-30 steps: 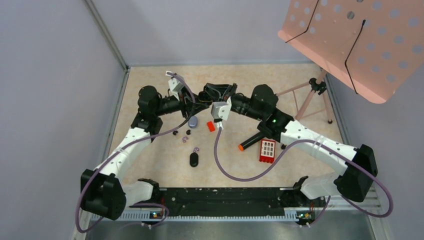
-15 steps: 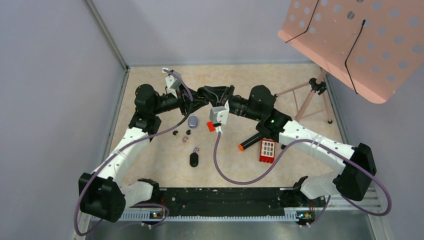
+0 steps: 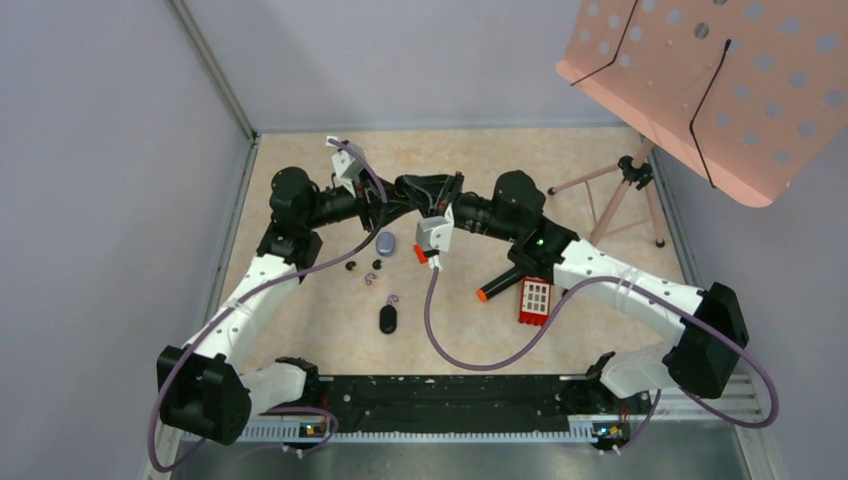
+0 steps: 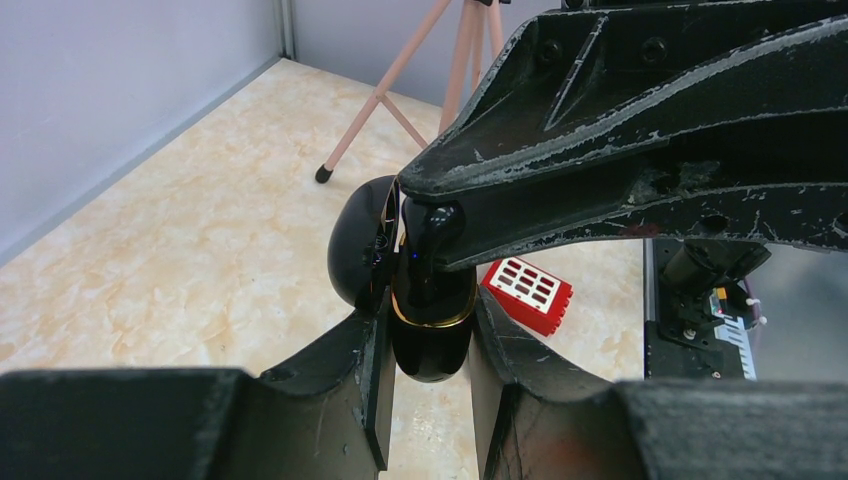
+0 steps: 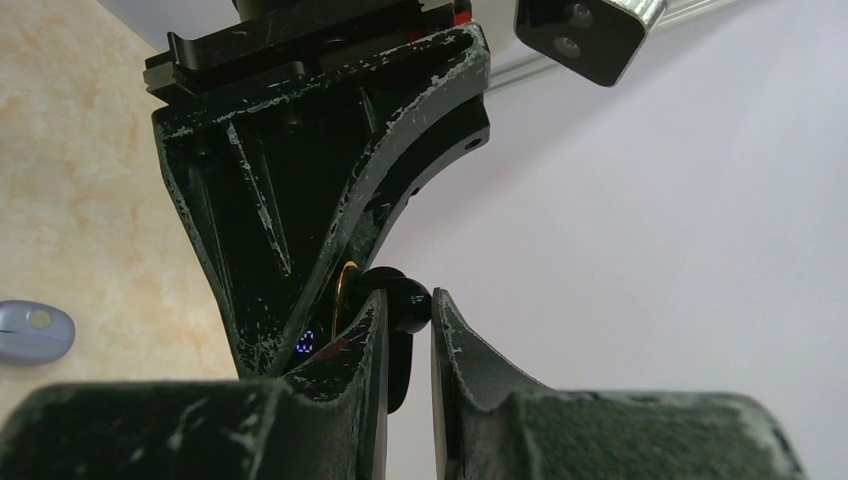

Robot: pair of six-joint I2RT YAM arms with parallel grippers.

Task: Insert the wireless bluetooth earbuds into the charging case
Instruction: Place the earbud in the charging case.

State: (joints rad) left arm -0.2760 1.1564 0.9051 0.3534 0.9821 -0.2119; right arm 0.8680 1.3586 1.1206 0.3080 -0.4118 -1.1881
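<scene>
Left wrist / left gripper (image 4: 430, 352): clamped on the charging case (image 4: 432, 335), one finger on each side, nearly closed.
Left wrist / case: black body with a gold rim, held off the table, lid (image 4: 358, 250) swung open.
Left wrist / right gripper (image 4: 432, 202): reaches in from the upper right, tips pinched on one black earbud (image 4: 442, 225).
Left wrist / earbud: at the case mouth, just above the gold rim. Cannot tell whether it is seated.
Left wrist / background: red block (image 4: 527, 293) on the table (image 4: 200, 230) beyond, pink tripod leg (image 4: 385, 95) further back.
Right wrist / right gripper: narrow gap, earbud caught between the fingertips.
Right wrist / left gripper: directly ahead, fingers angled down towards the earbud. A sliver of gold rim and a small blue light show between them.
Right wrist / table: blue-grey oval (image 5: 30, 331) at the left edge.
Top / arms: both grippers meet tip to tip over the far middle of the table. Case and earbud are too small to make out here.
Top / loose buds (image 3: 377, 265): on the table nearer the bases than the grippers, close to the blue-grey oval. Two of them have pale purple parts.
Top / other: black oval (image 3: 388, 319), black marker with orange cap (image 3: 500, 284), pink perforated board (image 3: 720, 80) on the tripod.
</scene>
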